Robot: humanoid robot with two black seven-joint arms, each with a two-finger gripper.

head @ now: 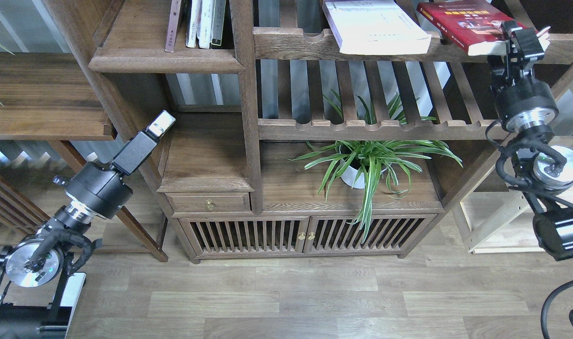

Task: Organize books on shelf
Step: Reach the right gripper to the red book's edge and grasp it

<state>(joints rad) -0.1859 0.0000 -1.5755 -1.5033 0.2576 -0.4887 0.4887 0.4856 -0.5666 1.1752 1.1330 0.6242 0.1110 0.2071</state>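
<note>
The thick white book and the red book lie flat on the upper slatted rack at the top right. The red book's cover shows. The shelf, a solid board with a rounded front edge, is at the top left and holds several upright books. My right gripper is raised at the red book's near right corner. Its two fingers stand apart, with the corner between or just behind them. My left gripper points up beside the low left compartment, empty, its fingers seen as one block.
A potted spider plant stands on the cabinet top below the lower slatted rack. A thick upright post separates the shelf from the racks. A low wooden table is at the left.
</note>
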